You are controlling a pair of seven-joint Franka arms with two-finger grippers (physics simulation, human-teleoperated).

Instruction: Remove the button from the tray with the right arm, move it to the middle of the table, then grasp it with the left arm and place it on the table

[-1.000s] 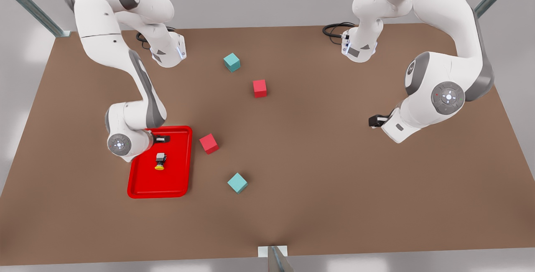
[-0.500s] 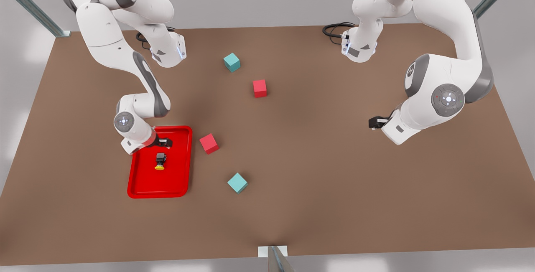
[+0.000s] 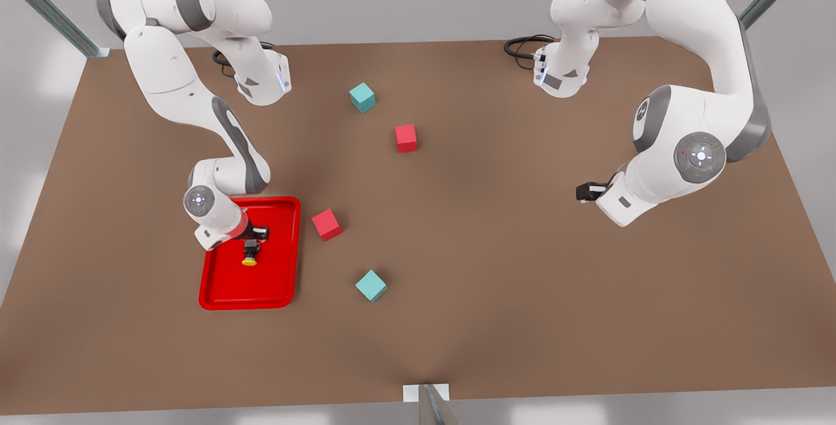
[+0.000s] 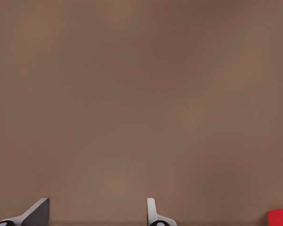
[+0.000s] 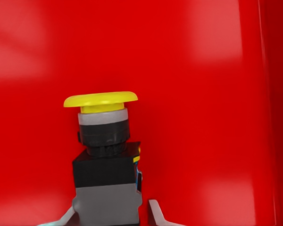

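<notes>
The button (image 3: pixel 250 252) lies on its side in the red tray (image 3: pixel 243 284), yellow cap toward the front edge of the table (image 3: pixel 496 268). In the right wrist view the button (image 5: pixel 106 160) is close, with the tray floor (image 5: pixel 203 117) all around it. My right gripper (image 3: pixel 255 236), on the front view's left, is low over the tray. It is open (image 5: pixel 111 214), one fingertip (image 5: pixel 155 213) on each side of the button's grey base. My left gripper (image 3: pixel 582 191), on the front view's right, waits open (image 4: pixel 96 214) above bare table (image 4: pixel 141 94).
Two teal cubes (image 3: pixel 362 97) (image 3: pixel 371 286) and two red cubes (image 3: pixel 405 138) (image 3: pixel 326 224) lie around the table's middle. One red cube (image 4: pixel 279 217) shows at the edge of the left wrist view. Both arm bases stand at the far edge.
My right gripper has moved from the tray's far rim toward the front edge and down, until its fingers straddle the button's base. The left arm has hardly moved.
</notes>
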